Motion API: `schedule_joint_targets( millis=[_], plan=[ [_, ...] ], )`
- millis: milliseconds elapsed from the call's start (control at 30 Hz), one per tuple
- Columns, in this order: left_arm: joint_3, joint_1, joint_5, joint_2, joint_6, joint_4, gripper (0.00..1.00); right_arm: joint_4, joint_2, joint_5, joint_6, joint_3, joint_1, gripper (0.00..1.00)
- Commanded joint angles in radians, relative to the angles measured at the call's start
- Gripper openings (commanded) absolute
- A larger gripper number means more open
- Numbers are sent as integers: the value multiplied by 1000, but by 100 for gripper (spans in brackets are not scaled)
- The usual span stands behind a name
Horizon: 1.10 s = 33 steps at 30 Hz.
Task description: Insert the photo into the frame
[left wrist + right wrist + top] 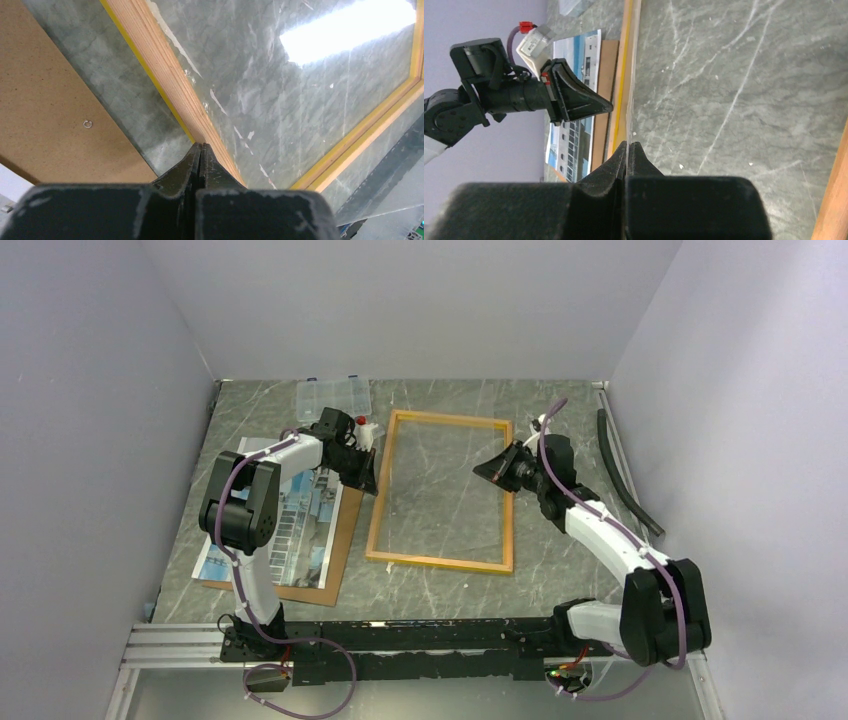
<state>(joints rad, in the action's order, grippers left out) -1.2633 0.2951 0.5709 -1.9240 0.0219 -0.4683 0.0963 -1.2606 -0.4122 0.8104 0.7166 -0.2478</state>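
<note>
Clenched on nothing: left tool (200, 147), tips at the left rail of the frame (440, 562); on the edge of a clear pane: right tool (627, 145), above the frame. Lies flat on the surface (450, 595), long axis running near to far. Left of it, the photo (305, 525) on backing board (341, 535), axis alike.

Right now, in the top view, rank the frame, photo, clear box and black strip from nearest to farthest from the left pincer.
1. The frame: its left rail at the left pincer tips.
2. The photo: just left, on a brown board.
3. The clear box: beyond, by the back wall.
4. The black strip: far right, past the frame.
</note>
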Motion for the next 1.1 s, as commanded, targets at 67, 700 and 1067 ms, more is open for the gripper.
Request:
schedule_joint_targets(
  millis=[67,700,1067],
  plan=[
    [-11,13,71,10,-13,15,3,-15,68,103,-13,-61,-13,0],
    [-16,14,73,3,-14,9,3,26,36,132,-30,-12,-13,0],
    [-18,15,74,-1,-13,8,3,21,109,153,-46,-17,-12,0]
  ],
)
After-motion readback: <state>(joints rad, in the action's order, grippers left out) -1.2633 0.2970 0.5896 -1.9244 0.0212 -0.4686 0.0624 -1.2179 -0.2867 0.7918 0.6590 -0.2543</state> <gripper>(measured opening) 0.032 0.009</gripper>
